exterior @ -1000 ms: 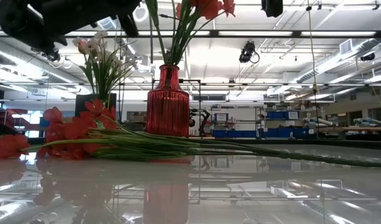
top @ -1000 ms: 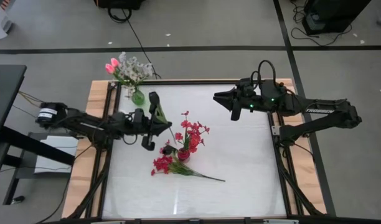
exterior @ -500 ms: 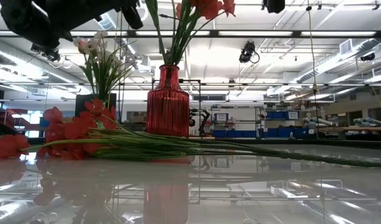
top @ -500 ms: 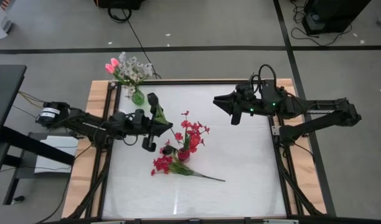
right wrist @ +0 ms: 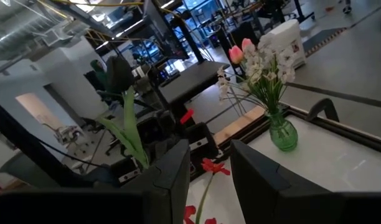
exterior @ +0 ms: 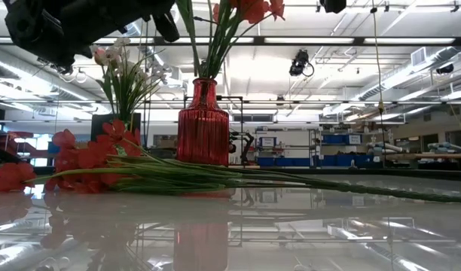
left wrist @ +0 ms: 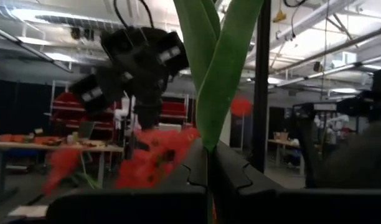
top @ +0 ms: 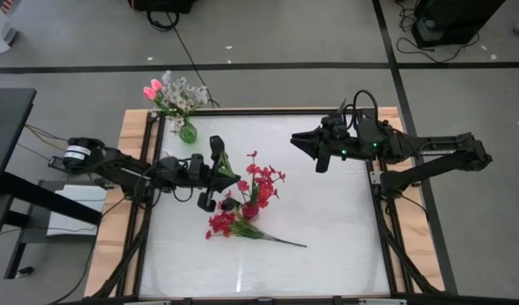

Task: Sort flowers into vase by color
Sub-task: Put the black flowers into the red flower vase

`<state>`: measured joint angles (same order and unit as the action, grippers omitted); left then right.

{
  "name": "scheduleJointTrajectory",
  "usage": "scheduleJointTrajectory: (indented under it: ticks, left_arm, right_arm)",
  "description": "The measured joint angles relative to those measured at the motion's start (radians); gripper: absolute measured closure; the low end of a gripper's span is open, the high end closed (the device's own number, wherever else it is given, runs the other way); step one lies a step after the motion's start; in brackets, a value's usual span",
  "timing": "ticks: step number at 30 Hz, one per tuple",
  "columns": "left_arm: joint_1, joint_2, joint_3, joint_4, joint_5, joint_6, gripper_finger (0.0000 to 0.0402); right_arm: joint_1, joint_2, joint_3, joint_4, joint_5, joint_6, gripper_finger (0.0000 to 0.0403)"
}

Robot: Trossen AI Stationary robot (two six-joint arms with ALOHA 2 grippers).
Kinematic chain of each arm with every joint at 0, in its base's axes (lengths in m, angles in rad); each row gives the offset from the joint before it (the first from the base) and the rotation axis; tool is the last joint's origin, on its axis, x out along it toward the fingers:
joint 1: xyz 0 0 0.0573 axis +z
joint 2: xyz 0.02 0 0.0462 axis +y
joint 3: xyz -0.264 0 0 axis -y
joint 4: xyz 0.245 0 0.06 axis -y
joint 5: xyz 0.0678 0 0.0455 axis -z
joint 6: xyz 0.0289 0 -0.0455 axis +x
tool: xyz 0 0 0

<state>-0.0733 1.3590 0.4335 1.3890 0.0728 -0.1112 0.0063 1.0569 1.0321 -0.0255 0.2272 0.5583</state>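
High view: two vases, red vase (top: 250, 210) mid-table with red flowers (top: 261, 180), green vase (top: 188, 132) at the far left corner with pink buds (top: 153, 88) and white sprays (top: 182, 91). One loose red bunch (top: 223, 224) lies flat just beside the red vase. Left gripper (top: 215, 174) clenched on one green stem (left wrist: 210, 68), which rises upright from between its fingers (left wrist: 231, 169); red vase just beyond the fingertips. Right gripper (top: 303, 142) hovers well apart over the far right, fingers (right wrist: 259, 171) released, holding nothing. Glossy white table (top: 327, 220) in a wooden frame, grey floor around. Low view: open workshop behind with strip lights, shelves, benches.
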Motion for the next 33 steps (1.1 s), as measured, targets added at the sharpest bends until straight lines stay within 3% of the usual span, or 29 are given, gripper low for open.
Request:
scheduleJointTrajectory:
  ticks: [15,27,33]
  left_arm:
    - [-0.032,0.075,0.0,-0.01,0.0,0.001,0.039]
    - [-0.05,0.052,0.0,-0.29,0.0,-0.048,0.0238]
    - [-0.055,-0.051,0.0,-0.566,0.001,-0.097,0.0176]
  right_arm:
    - [-0.008,0.0,0.0,0.009,-0.012,0.0,0.0278]
    - [-0.008,0.0,0.0,0.005,-0.038,0.043,0.0278]
    - [0.015,0.001,0.0,-0.203,-0.038,0.08,0.0278]
